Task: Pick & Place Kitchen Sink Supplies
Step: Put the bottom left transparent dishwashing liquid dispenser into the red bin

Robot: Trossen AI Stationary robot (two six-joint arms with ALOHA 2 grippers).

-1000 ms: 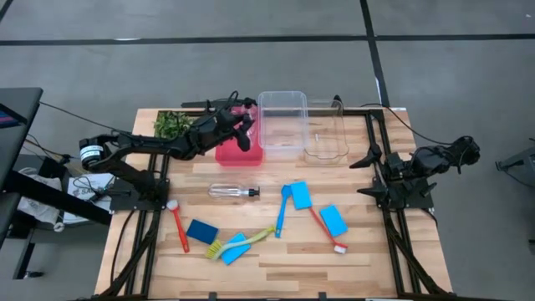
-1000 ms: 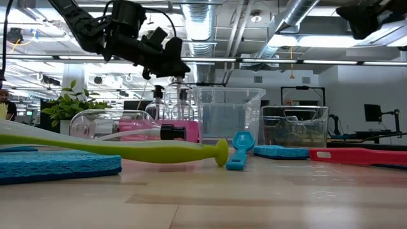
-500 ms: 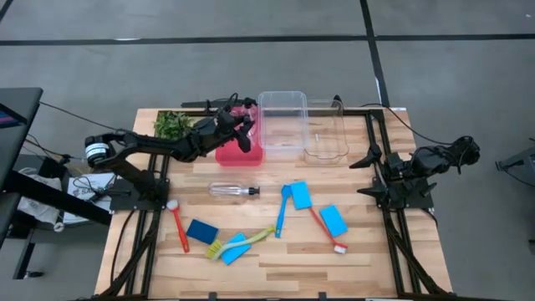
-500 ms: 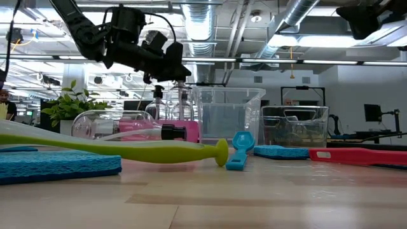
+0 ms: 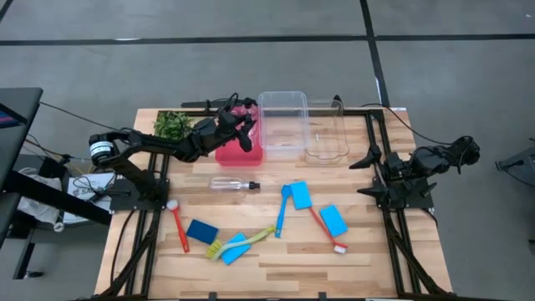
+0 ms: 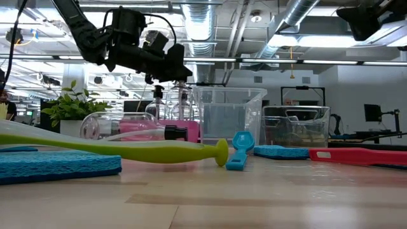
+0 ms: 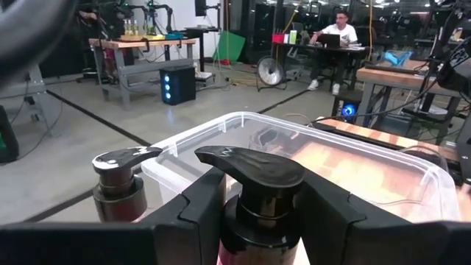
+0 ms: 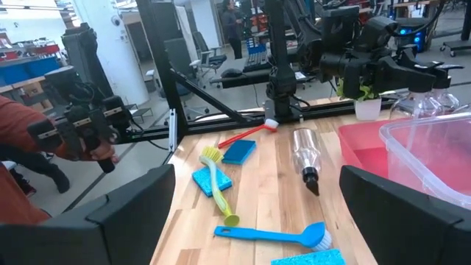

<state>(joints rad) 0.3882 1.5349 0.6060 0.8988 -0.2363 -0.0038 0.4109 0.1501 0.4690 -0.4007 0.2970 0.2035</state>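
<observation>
Wooden bench (image 5: pixel 276 267) in an open workshop. Left end effector (image 5: pixel 245 134) is clamped on a pump bottle (image 7: pixel 257 213) over the red tray (image 5: pixel 238 153) by the far edge, arm stretched across from the bench's left side. Right end effector (image 5: pixel 372 159) sits parked at the right edge, fingers spread wide, holding nothing. Another clear bottle (image 5: pixel 232 185) lies mid-bench, with blue sponges (image 5: pixel 333 220) and brushes (image 5: pixel 179 224) scattered toward the near edge.

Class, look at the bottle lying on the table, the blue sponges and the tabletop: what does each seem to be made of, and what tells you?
Bottle: probably clear glossy plastic, since the wood shows through it; matte black cap.
Blue sponges: likely soft foam, flat dull rectangles.
Tabletop: pale wood in joined strips with visible grain, slightly satin.
</observation>
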